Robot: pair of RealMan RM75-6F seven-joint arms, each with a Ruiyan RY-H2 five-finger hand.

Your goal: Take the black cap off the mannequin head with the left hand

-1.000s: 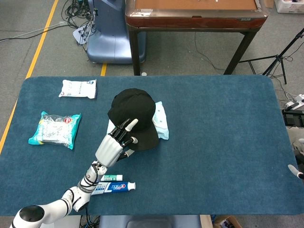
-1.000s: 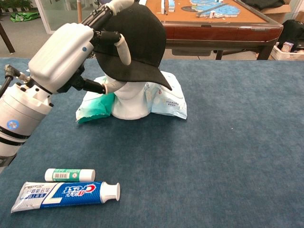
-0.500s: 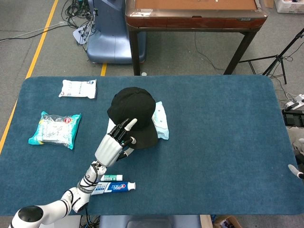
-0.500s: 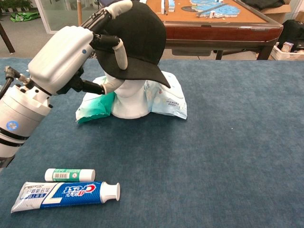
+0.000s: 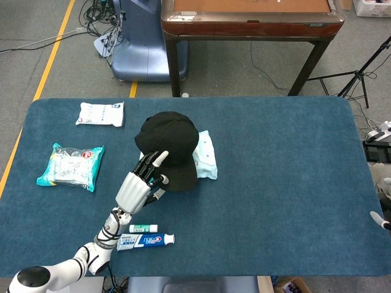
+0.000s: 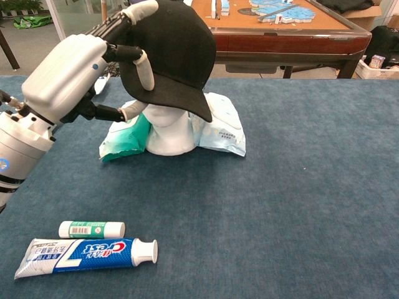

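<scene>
The black cap [image 5: 168, 137] [image 6: 177, 50] sits tilted over the white mannequin head [image 6: 167, 131], its brim pointing down to the front right. My left hand [image 5: 137, 186] [image 6: 68, 75] grips the cap's left side, fingers laid over the crown and thumb under the rim. From above, the cap hides the mannequin head. Only a white sliver of my right hand [image 5: 379, 220] shows at the right edge of the head view, and its pose is unreadable.
A pack of wipes [image 5: 206, 155] [image 6: 218, 128] lies to the right of the mannequin. A toothpaste tube [image 5: 145, 240] [image 6: 84, 254] and a small tube [image 5: 142, 228] [image 6: 91, 229] lie near the front edge. A teal packet [image 5: 70, 165] and a white packet [image 5: 101, 113] lie at left. A brown table [image 5: 250, 15] stands beyond.
My left hand has drawn the cap left, so it sits more tilted on the mannequin head. The forearm shifted left with it.
</scene>
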